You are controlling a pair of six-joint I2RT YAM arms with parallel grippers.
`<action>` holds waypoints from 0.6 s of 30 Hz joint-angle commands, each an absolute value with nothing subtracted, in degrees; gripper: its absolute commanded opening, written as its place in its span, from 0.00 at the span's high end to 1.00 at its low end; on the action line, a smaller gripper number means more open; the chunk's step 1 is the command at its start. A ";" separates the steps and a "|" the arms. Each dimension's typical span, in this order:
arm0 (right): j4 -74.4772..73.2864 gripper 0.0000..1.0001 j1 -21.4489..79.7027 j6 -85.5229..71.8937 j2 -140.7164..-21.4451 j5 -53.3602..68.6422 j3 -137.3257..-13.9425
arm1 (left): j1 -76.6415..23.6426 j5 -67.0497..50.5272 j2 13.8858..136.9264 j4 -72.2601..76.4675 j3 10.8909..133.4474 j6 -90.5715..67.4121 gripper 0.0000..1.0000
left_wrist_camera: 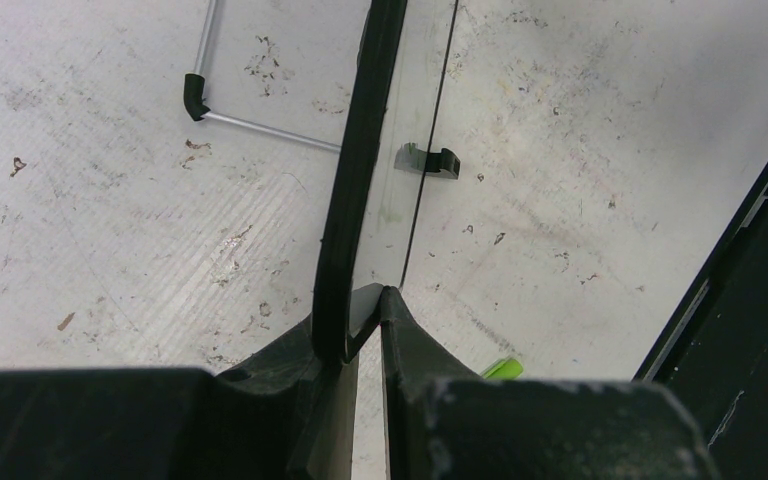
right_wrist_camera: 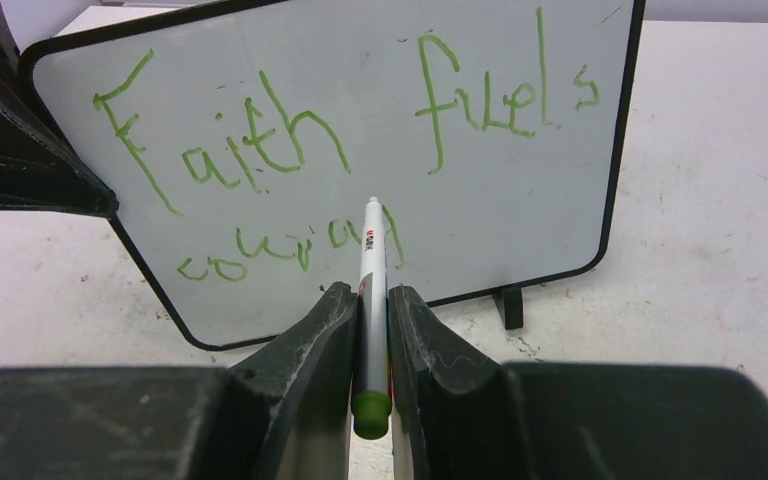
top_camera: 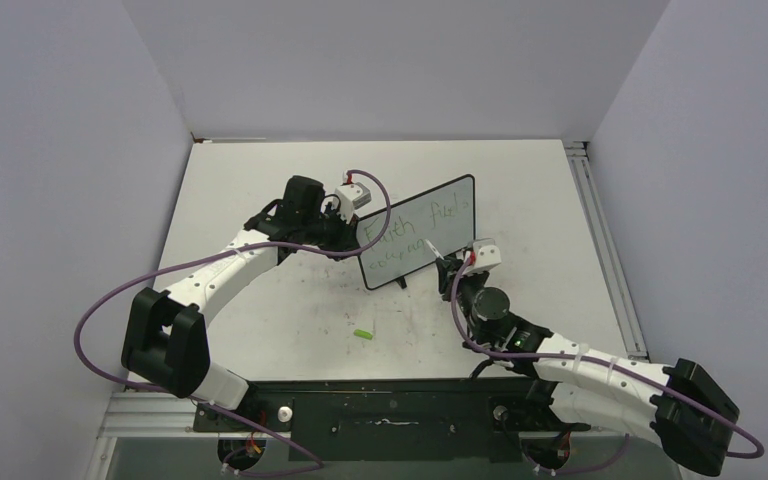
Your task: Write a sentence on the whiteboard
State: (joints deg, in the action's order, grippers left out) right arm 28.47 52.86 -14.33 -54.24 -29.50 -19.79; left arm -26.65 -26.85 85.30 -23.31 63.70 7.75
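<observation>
The whiteboard [top_camera: 430, 215] stands upright on the table, tilted toward the right arm. My left gripper [left_wrist_camera: 365, 300] is shut on the board's black-framed left edge [left_wrist_camera: 345, 200]. The sentence [right_wrist_camera: 260, 140] is in green: "Faith fuels" on top, and "coura" plus a further stroke below. My right gripper [right_wrist_camera: 365, 292] is shut on a white marker [right_wrist_camera: 371, 260] with a green end. The marker's tip is at the board, at the end of the lower line. In the top view the right gripper [top_camera: 457, 266] sits just below the board's lower right corner.
A small green cap [top_camera: 363, 333] lies on the scuffed table in front of the board, also in the left wrist view as the cap [left_wrist_camera: 501, 369]. One black board foot [right_wrist_camera: 509, 306] rests on the table. A metal rail [top_camera: 600, 250] runs along the table's right side.
</observation>
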 commanded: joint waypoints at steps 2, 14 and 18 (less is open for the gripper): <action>27.44 0.95 51.44 -14.13 -53.63 -26.72 -19.84 | -26.81 -24.69 84.79 -24.91 64.43 10.46 1.00; 29.52 0.95 43.09 -12.83 -54.69 -14.27 -19.56 | -26.85 -24.39 85.07 -24.59 64.45 10.38 1.00; 30.64 0.95 39.06 -13.40 -54.31 -10.16 -18.48 | -27.32 -24.01 85.17 -23.83 64.00 10.11 1.00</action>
State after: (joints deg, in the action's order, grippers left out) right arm 26.72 42.02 -13.32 -54.63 -16.29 -19.64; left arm -26.68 -26.81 85.30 -23.27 63.70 7.77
